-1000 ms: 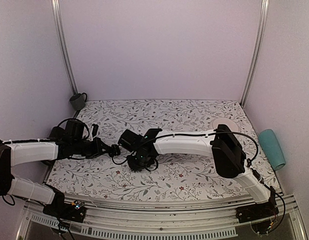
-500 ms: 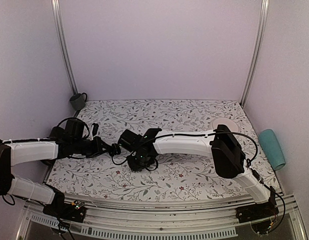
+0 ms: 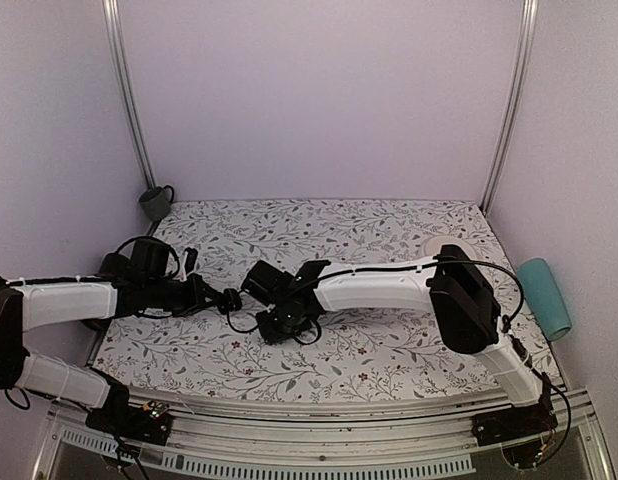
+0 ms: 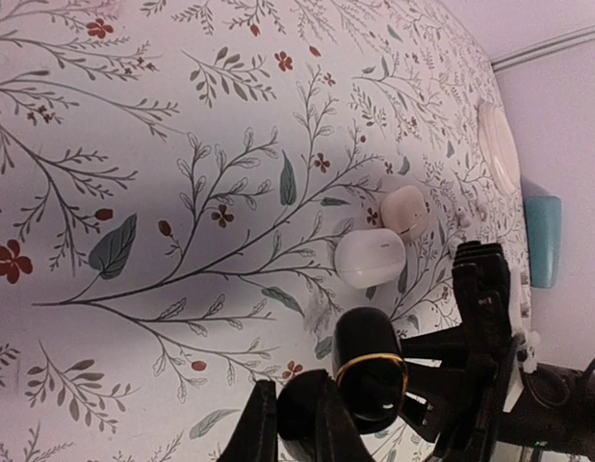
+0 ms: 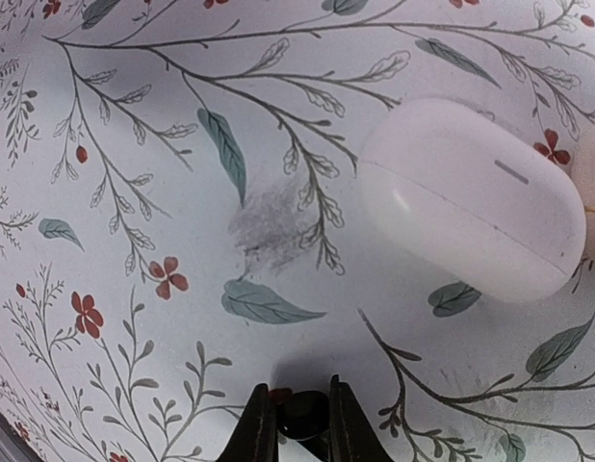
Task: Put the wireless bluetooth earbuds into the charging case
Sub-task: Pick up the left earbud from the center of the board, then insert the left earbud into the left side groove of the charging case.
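Floral counter point(image 5: 134, 96): left jaws clamp the charging case point(image 4: 370, 375), right jaws pinch one tiny black earbud point(image 5: 302, 416); insertion seems not yet done, second earbud unseen.

white oval pebble point(image 5: 474, 197), teal roll point(image 3: 543, 297), grey mug point(image 3: 156, 202)

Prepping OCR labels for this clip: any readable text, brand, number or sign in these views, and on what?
No readable text in any view.
On the white oval case: only a short grey dash, no letters.
On the charging case in the left tool: a gold ring, no print.
On the earbud in the right tool: too small to tell.
On the teal cylinder and grey cup: nothing legible.
On the tablecloth: floral print only.
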`<state>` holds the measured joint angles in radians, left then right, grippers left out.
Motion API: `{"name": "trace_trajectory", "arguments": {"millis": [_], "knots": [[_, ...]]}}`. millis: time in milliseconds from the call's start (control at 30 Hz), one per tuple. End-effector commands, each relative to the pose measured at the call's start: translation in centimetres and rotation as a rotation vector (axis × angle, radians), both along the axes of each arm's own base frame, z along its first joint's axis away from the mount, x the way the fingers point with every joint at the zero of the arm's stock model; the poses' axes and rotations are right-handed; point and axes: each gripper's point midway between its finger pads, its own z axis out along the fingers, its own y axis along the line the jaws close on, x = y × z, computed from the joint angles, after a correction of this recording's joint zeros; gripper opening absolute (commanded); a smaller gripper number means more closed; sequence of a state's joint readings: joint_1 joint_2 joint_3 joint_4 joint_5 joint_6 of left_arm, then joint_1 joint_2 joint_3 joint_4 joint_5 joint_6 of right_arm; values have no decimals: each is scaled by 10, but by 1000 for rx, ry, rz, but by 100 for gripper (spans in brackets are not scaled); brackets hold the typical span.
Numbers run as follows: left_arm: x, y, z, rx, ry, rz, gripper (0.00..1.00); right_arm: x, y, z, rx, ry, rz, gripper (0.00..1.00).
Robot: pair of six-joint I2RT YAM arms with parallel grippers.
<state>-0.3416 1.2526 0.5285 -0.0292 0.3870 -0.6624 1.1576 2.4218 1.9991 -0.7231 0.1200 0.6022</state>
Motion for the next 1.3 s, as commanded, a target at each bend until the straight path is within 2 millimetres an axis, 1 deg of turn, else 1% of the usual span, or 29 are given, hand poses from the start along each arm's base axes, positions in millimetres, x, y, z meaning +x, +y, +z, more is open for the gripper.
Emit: {"name": "trace_trajectory", "arguments": {"millis": [0,100,267,400,500,667,800,1000,1267], "knots": [[4,-3,2,-16,14,-5,0,-1,-11,16,58,2,-23,9],[2,-9,-1,-19,31,-21,0,1,-8,34,139,-27,-24,9],[3,-20,-3,-30,50,-40,0,1,-10,57,236,-70,-25,9],[3,-30,-2,-40,65,-63,0,1,-13,81,314,-113,-20,9],[3,-39,-2,-45,75,-81,0,1,-13,102,382,-154,1,9],[0,-58,-4,-65,104,-125,0,0,-5,134,489,-215,56,9],[-5,-72,-7,-85,135,-168,0,-5,5,150,558,-238,121,10],[-13,-86,-6,-136,173,-223,0,-12,18,153,607,-255,216,10],[-24,-95,-6,-183,215,-272,0,-19,23,143,626,-259,280,10]]}}
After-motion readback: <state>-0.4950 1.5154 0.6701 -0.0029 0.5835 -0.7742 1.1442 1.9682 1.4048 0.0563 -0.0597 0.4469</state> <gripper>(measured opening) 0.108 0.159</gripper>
